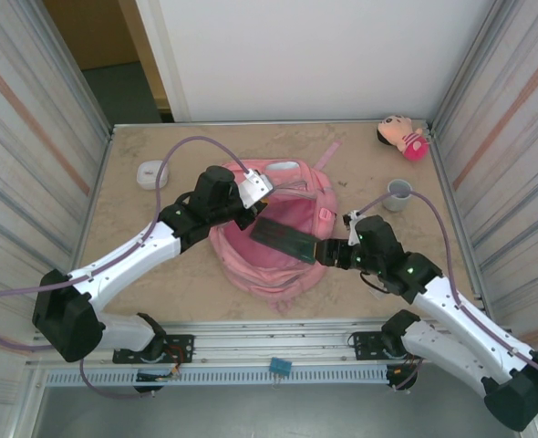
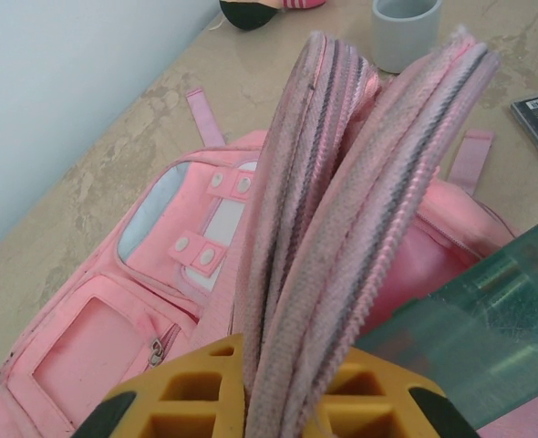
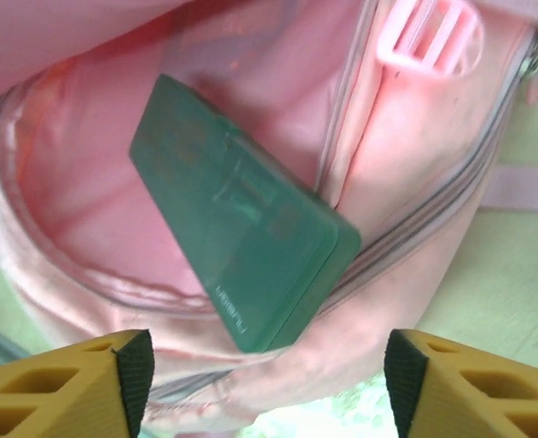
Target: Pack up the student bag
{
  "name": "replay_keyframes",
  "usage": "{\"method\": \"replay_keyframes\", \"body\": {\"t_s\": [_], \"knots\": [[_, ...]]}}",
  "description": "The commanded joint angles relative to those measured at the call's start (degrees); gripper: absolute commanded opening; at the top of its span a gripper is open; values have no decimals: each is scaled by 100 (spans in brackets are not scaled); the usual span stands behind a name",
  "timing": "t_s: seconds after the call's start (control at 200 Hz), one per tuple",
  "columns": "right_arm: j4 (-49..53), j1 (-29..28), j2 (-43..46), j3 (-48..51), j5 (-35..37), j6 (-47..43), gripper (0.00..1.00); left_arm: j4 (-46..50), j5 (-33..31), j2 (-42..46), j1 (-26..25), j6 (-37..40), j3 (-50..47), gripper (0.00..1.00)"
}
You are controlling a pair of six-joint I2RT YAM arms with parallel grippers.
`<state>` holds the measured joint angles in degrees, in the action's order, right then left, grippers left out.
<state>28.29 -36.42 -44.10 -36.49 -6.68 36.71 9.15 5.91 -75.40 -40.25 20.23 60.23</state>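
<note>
The left arm (image 1: 123,260) and the right arm (image 1: 456,319) are both wearing smooth white shells, with chunky black joints in between. A thin purple cable (image 1: 191,140) is running along the left arm, and a second purple cable (image 1: 442,233) is running along the right arm. Tiny green lights (image 1: 406,270) are glowing on the right arm. The fingers (image 3: 59,383) are showing yellow-orange blocks with holes, and black pads (image 3: 134,370) are lining their inner sides.
</note>
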Motion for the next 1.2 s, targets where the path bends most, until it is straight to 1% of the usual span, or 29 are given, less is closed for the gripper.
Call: {"method": "replay_keyframes", "body": {"t_s": [0.0, 0.105, 0.18, 0.321, 0.461, 0.631, 0.742, 0.812, 0.887, 0.932, 1.022, 1.107, 1.198], "knots": [[-195, -26, -14, 245, -742, 949, 61, -976, 152, 437, -8, -208, 108, 7], [-644, -109, -237, 378, -527, 1219, 53, -1000, 203, 433, -9, -247, 103, 7], [-780, -110, -461, 366, -339, 1321, 51, -985, 224, 421, -14, -247, 102, 7], [-1250, -143, -990, 286, -343, 1325, 48, -1046, 237, 438, -13, -238, 81, 7], [-1628, -269, -1637, 152, -205, 1344, 41, -1047, 273, 430, -10, -213, 88, 7], [-2593, -347, -2209, 82, -151, 1313, 35, -1122, 379, 458, -8, -212, 33, 7], [-3165, -398, -2673, -189, -31, 1049, 35, -1176, 435, 460, -16, -256, 24, 7], [-3381, -393, -3001, -408, 52, 798, 37, -1225, 444, 457, -15, -298, 1, 7], [-3427, -349, -3163, -597, 114, 519, 40, -1270, 385, 456, -11, -335, -10, 7], [-3298, -348, -3126, -685, 238, 414, 43, -1275, 323, 446, -9, -352, 5, 7], [-3016, -502, -2810, -632, 515, 313, 45, -1232, 202, 420, -9, -373, 47, 8], [-2790, -870, -2484, -452, 722, 353, 43, -1248, 132, 412, -1, -452, 57, 8], [-2640, -1297, -2411, -309, 922, 626, 43, -1275, 141, 412, 21, -561, 76, 8]]}}
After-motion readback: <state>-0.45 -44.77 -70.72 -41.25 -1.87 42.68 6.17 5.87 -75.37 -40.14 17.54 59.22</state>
